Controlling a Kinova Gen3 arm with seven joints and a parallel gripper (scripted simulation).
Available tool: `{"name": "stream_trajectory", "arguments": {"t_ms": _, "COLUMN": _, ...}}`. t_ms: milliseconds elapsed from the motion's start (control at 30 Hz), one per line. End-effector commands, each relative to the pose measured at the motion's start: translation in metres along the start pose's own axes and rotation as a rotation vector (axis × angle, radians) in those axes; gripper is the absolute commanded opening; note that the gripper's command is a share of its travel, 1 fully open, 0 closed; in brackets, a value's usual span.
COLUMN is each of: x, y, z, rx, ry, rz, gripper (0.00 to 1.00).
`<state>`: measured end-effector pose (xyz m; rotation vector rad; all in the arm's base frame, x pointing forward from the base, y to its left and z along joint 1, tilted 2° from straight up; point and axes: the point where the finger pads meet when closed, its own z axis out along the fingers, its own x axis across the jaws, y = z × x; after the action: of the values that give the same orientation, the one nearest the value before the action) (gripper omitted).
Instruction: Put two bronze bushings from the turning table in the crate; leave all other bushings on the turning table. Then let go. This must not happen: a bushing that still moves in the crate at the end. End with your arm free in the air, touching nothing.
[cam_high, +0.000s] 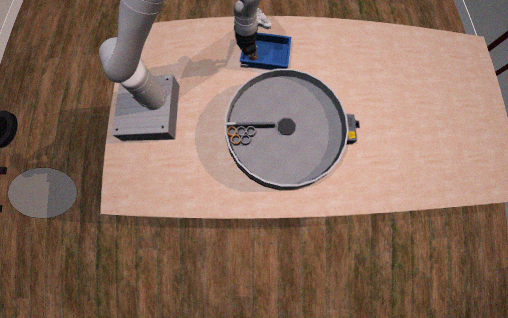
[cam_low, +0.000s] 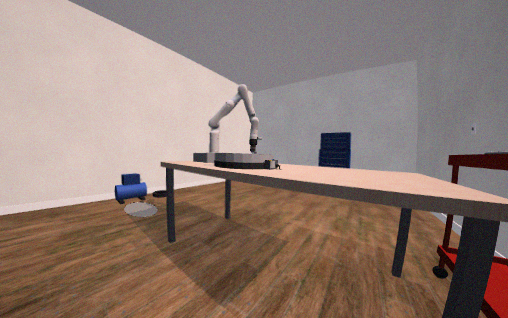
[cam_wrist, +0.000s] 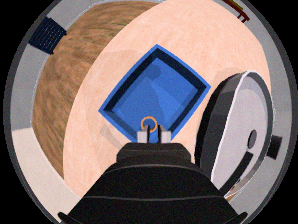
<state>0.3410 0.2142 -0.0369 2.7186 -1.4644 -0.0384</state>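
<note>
My gripper (cam_high: 250, 54) (cam_low: 253, 151) (cam_wrist: 153, 130) is partly open, pointing down over the left part of the blue crate (cam_high: 274, 51) (cam_wrist: 172, 95). A bronze bushing (cam_wrist: 142, 123) shows just ahead of the fingertips in the wrist view, off-centre to the gap and not gripped. It appears to lie in the crate; no other bushing is visible there. On the grey turning table (cam_high: 300, 157) (cam_wrist: 242, 110), two bronze bushings (cam_high: 228, 131) (cam_high: 235, 143) lie at the left rim. Three grey bushings (cam_high: 242, 127) (cam_high: 251, 127) (cam_high: 245, 143) lie beside them.
A dark bar (cam_high: 257, 124) runs from the turning table's left rim toward its dark hub (cam_high: 286, 126). The turning table's raised wall stands close to the crate. A control box (cam_high: 352, 129) sits at its right side. The arm's base block (cam_high: 145, 120) is at the left.
</note>
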Motion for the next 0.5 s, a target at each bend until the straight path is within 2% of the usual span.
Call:
{"name": "stream_trajectory", "arguments": {"t_ms": 0, "x": 0.001, "y": -0.008, "z": -0.036, "rx": 0.029, "ry": -0.001, "rz": 0.004, "gripper": 0.42}}
{"name": "stream_trajectory", "arguments": {"t_ms": 33, "x": 0.001, "y": -0.008, "z": -0.047, "rx": 0.029, "ry": -0.001, "rz": 0.004, "gripper": 0.42}}
{"name": "stream_trajectory", "arguments": {"t_ms": 433, "x": 0.001, "y": -0.008, "z": -0.047, "rx": 0.029, "ry": -0.001, "rz": 0.004, "gripper": 0.42}}
{"name": "stream_trajectory", "arguments": {"t_ms": 467, "x": 0.001, "y": -0.007, "z": -0.058, "rx": 0.027, "ry": -0.001, "rz": 0.003, "gripper": 0.42}}
